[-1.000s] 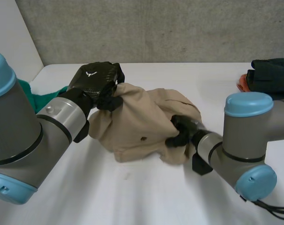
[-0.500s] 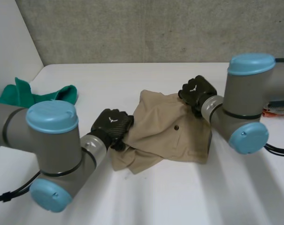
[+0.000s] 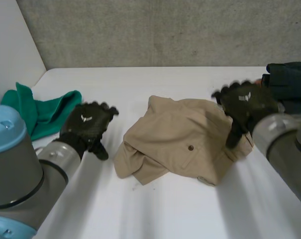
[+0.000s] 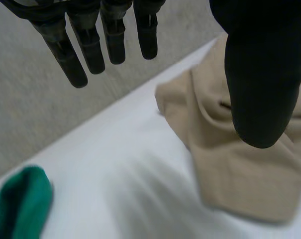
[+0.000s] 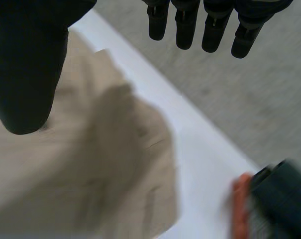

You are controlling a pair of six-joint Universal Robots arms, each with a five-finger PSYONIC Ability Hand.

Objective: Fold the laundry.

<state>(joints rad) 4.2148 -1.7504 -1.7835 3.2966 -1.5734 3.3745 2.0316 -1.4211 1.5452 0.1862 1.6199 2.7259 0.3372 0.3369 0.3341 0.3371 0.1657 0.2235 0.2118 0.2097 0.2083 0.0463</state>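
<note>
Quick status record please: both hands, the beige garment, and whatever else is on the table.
left hand: open, fingers straight, beside the left edge of the beige garment, apart from it
right hand: open, above the garment's right edge
beige garment: crumpled on the white table, unfolded
green cloth: table's left side, past the left hand
dark garment: table's right edge, orange item beside it

Tan garment (image 3: 175,144) is soft, matt woven cloth, creased all over; worktop (image 3: 140,84) is smooth white, faintly sheeny; green cloth (image 3: 46,113) is matt too; left hand (image 3: 88,127) and right hand (image 3: 247,104) are matt black; back wall (image 3: 165,30) is rough, speckled grey.
</note>
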